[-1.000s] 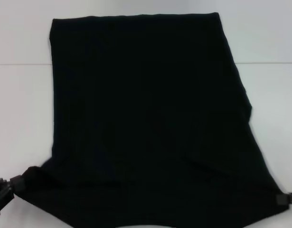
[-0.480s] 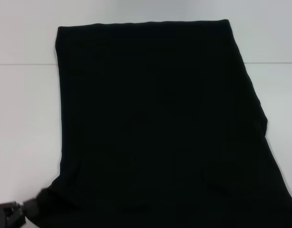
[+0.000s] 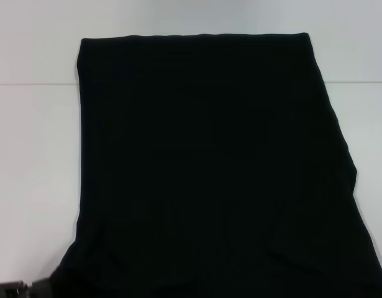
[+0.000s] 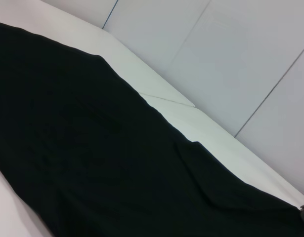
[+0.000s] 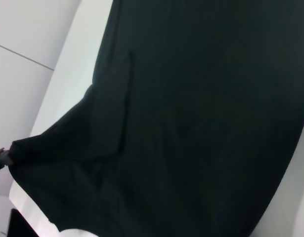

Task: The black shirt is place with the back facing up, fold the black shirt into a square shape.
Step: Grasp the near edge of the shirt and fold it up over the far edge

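White table [image 3: 35, 155] is all I've got under everything, with a thin seam line running across it toward the far side. The black shirt [image 3: 209, 167] is spread over most of the middle, plain side up, far edge straight and flat on the surface. Its near corners are bunched rather than lying flat.

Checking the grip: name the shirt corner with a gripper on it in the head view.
The near left corner of the shirt, drawn to a point in the left gripper. Both far corners lie flat, untouched.
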